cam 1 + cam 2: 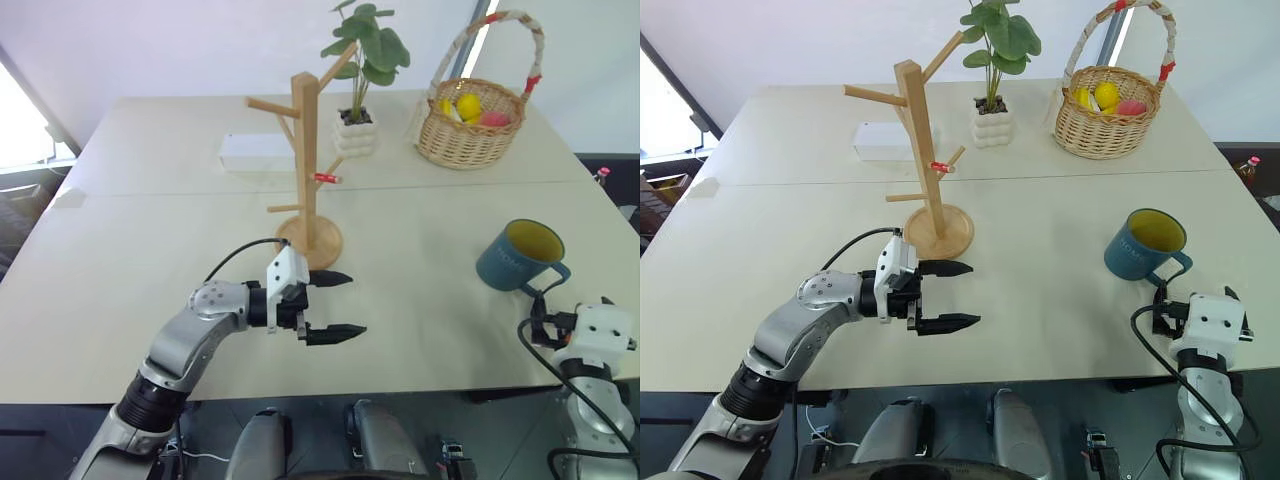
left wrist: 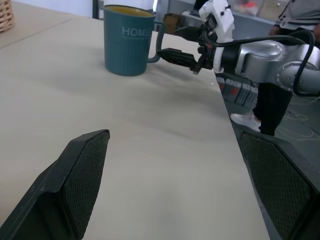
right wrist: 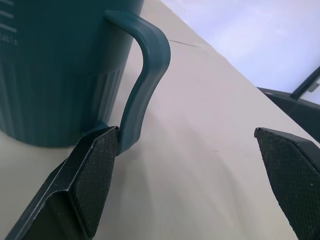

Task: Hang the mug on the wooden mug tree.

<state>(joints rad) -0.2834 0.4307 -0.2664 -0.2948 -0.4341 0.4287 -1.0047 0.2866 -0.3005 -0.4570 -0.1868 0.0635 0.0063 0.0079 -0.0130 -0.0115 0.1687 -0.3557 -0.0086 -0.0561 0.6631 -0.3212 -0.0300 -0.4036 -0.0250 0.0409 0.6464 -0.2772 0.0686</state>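
Clearly, we saw the teal-blue ceramic mug (image 1: pixel 519 256) with its yellow inside standing upright on the pale table (image 1: pixel 120 270), near the table's right edge and toward its front, its loop handle turned toward the front right corner. Our right gripper (image 3: pixel 187 165) sat at that handle with its two black fingers spread wide; one fingertip (image 3: pixel 97 165) lay just beside the handle's lower end, though we could not tell if it touched. Our left gripper (image 1: pixel 335 305) hung above the table's front middle, fingers spread and holding nothing, pointing toward the mug. The tall light-wood mug tree (image 1: pixel 305 160) on its round base stood near the table's middle, every peg bare but one on its right, which held a small red-and-white item. Behind it, toward the far edge, stood a white ribbed plant pot (image 1: pixel 356 135), a wicker basket (image 1: pixel 472 125) and a flat white box (image 1: pixel 255 152).
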